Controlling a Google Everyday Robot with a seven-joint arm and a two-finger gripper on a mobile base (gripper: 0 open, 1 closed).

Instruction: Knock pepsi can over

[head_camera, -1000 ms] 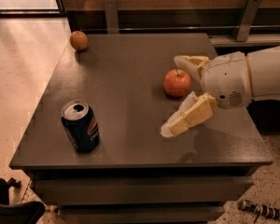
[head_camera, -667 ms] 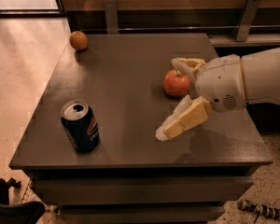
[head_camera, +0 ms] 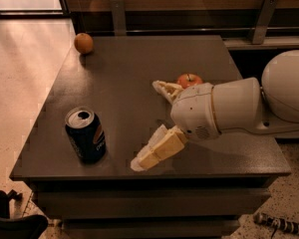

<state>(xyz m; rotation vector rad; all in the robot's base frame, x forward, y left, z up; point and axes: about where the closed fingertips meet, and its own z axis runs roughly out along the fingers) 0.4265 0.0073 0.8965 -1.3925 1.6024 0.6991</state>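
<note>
The pepsi can (head_camera: 85,136) is seen upright in the lower left of the frame, on the dark surface (head_camera: 124,68) near its front edge; the gripper (head_camera: 147,125) is held at centre frame, jaws spread wide, nothing gripped; the can lies just frame-left of the lower jaw, apart from it; its long axis being vertical, a leftward sweep is judged enough to topple it.
</note>
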